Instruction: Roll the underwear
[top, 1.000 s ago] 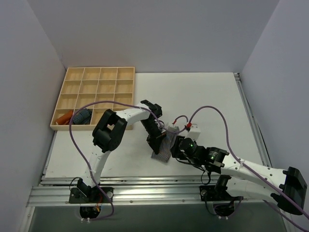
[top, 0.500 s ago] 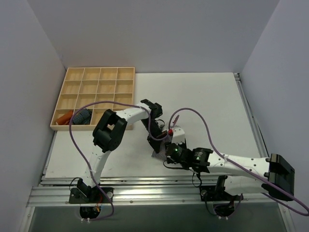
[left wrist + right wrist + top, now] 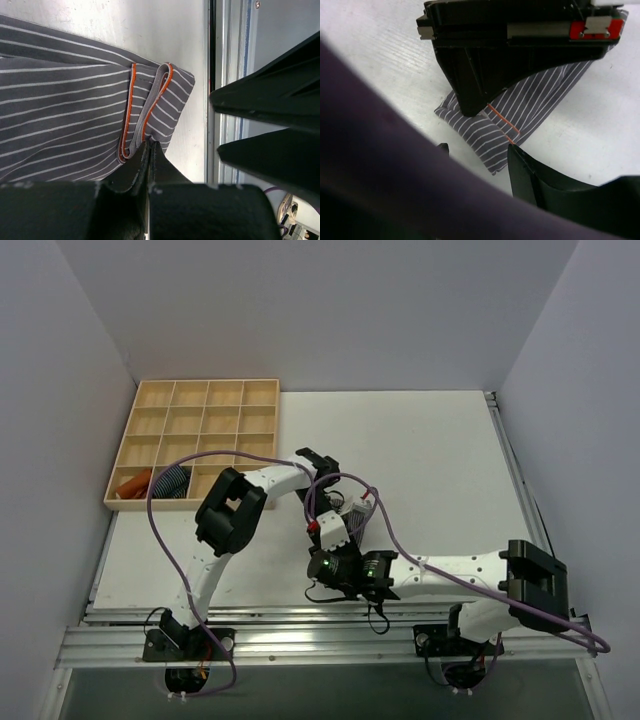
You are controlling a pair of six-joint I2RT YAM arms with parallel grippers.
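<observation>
White table (image 3: 420, 450) is carrying a wooden grid tray (image 3: 207, 382) at its far-left corner; an orange cloth (image 3: 130, 483) and a blue striped roll (image 3: 172, 480) are sitting in its near-left cells. Grey white-striped underwear (image 3: 75, 115) with orange piping is lying mid-table, toward the near edge. Left gripper (image 3: 149, 150) is pinching its folded hem, fingers fully together. Right gripper (image 3: 477, 150) is hovering over the garment's corner, jaws spread, gripping nothing.

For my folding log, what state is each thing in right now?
underwear: edge folded over, lying on table
left gripper: shut on the underwear
right gripper: open, at the underwear's corner
wooden grid tray: holds orange cloth, blue striped roll
</observation>
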